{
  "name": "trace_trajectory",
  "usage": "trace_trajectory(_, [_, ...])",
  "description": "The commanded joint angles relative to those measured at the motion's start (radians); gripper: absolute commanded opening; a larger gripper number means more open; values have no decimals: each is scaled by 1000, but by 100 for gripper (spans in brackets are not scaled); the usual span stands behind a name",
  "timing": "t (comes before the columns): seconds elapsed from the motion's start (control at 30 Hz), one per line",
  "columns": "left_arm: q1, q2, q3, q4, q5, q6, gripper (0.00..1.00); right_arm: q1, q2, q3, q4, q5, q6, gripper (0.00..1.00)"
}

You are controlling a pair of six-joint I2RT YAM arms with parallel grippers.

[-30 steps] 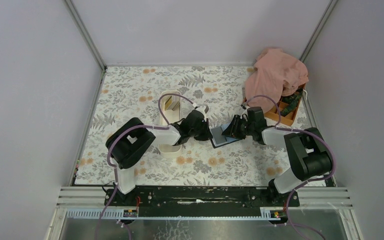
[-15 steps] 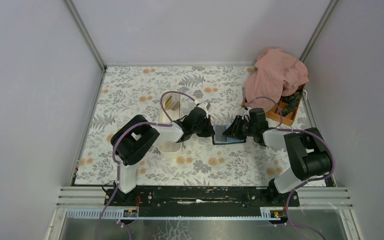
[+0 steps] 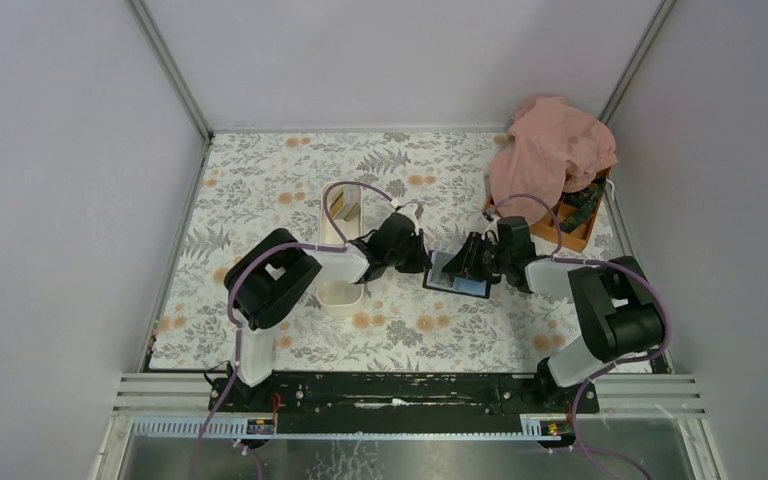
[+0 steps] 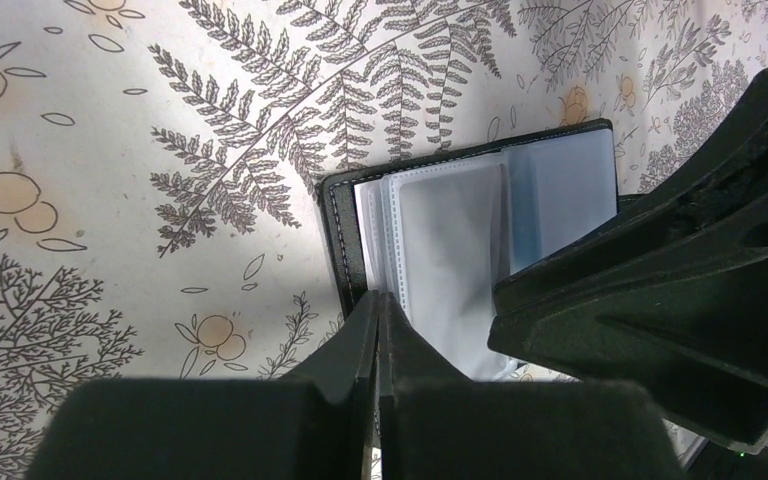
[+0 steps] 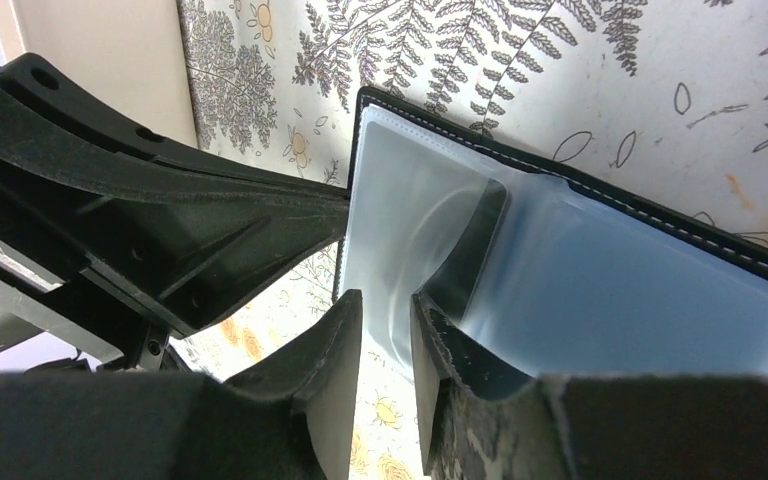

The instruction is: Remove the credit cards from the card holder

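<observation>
The table [image 3: 260,190] is covered edge to edge in a pale print of grey ferns and small orange flowers. A long white tray [image 3: 341,296] stands on it left of the middle, its length running from near to far. To the right of the tray, near it but apart, the card holder [image 3: 457,278] lies open, black cover down against the print and clear sleeves facing up. Well to the right of the tray and farther back sits an orange box [image 3: 572,235], with a pink cloth [image 3: 550,150] heaped over its far end.
</observation>
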Motion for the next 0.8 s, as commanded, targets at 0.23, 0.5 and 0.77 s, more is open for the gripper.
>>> trace_trajectory(0.23, [-7, -29, -17, -84, -13, 30, 0, 9, -129, -7, -80, 84, -22, 32])
trace_trajectory(0.5, [-7, -39, -25, -82, -10, 32, 0, 4, -124, -24, -131, 165, -33, 33])
trace_trajectory(0.77, [-7, -48, -6, -89, -3, 36, 0, 1, -184, -34, -165, 211, -47, 34])
